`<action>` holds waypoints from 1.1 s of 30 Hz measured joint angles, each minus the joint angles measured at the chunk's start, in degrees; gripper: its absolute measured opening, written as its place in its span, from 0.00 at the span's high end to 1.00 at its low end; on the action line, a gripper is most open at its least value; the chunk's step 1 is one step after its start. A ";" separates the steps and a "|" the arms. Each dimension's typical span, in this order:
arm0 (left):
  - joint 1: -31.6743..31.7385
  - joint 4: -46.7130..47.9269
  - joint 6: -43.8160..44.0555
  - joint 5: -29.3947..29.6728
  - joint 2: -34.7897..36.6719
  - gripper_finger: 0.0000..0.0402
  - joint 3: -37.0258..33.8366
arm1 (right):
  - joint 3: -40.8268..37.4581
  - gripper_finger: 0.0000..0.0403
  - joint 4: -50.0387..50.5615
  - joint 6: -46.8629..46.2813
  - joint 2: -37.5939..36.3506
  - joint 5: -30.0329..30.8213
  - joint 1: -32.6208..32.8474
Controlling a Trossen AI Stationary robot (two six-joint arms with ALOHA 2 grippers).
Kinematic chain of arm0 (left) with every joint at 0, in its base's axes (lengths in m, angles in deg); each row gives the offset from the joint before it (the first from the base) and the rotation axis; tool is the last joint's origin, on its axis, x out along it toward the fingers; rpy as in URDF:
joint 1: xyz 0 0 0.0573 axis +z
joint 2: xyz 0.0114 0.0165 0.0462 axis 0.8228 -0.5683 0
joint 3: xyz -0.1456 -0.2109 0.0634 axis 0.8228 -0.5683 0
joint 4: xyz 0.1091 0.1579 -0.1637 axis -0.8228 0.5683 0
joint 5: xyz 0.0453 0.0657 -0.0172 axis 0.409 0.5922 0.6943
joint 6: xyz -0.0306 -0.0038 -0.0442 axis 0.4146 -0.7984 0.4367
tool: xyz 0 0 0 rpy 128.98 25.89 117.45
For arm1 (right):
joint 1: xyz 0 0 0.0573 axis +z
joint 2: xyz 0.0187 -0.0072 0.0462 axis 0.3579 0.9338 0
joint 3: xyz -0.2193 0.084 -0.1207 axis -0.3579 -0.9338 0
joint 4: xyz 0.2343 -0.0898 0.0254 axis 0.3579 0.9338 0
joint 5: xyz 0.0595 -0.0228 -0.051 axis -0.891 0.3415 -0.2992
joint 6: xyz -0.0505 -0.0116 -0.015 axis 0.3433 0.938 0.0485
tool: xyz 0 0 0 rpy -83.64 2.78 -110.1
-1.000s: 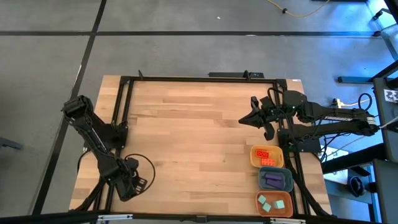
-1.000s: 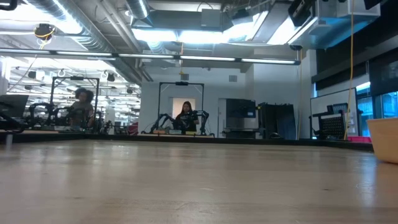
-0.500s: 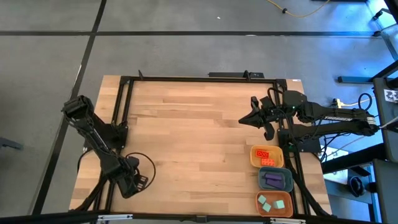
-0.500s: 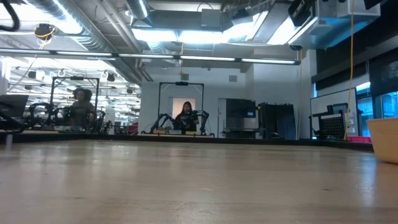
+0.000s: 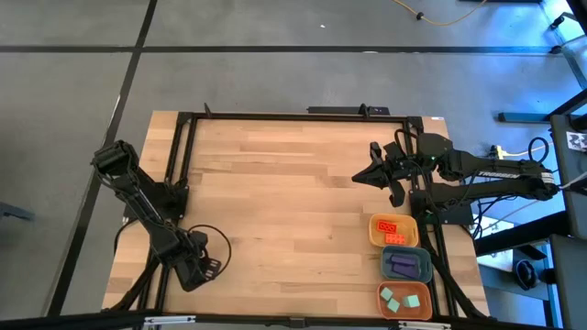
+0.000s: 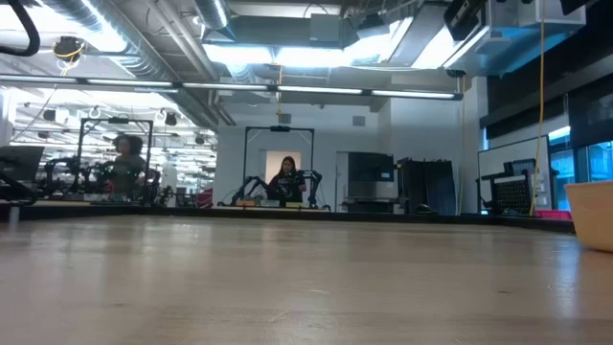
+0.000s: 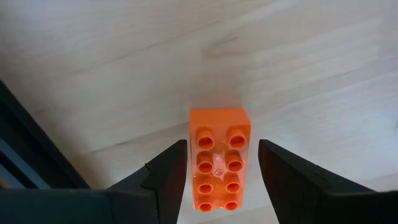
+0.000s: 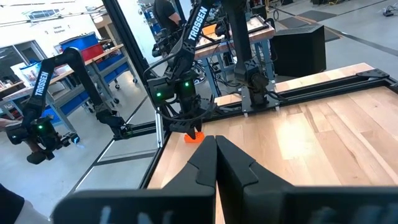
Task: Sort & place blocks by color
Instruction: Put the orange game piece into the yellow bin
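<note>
One orange-red block [image 7: 219,160], a short bar with eight round studs in two rows, sits between the left gripper's [image 7: 221,168] half-open fingers at the table's [image 5: 284,183] near-left corner, while the right gripper [image 8: 216,163], fingers closed, waits far right.

3 trays [image 5: 405,266], 2 arms [image 5: 138,197], 2 people [image 6: 124,168]

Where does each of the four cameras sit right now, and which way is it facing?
High view: overhead, straight down on the table; both arms, left gripper, right gripper, three trays.
Low view: tabletop height, facing the room; no arm shows, only the yellow tray.
Left wrist view: looks down past its open fingers straddling an orange block.
Right wrist view: looks across the table past its shut gripper toward the left arm.
Shared: both wrist views show the orange block.
</note>
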 joint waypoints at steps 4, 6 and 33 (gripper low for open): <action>0.02 -0.01 -0.12 -0.05 -1.02 0.53 0.00 | 0.00 1.00 0.00 0.05 0.00 0.00 0.01; 0.04 -0.30 -0.14 -1.08 -1.96 0.53 0.00 | 0.00 1.00 0.00 0.07 0.00 0.00 0.00; 0.00 -4.29 -3.31 -6.35 -2.70 0.68 0.04 | 0.00 1.00 0.04 1.73 0.00 0.02 0.01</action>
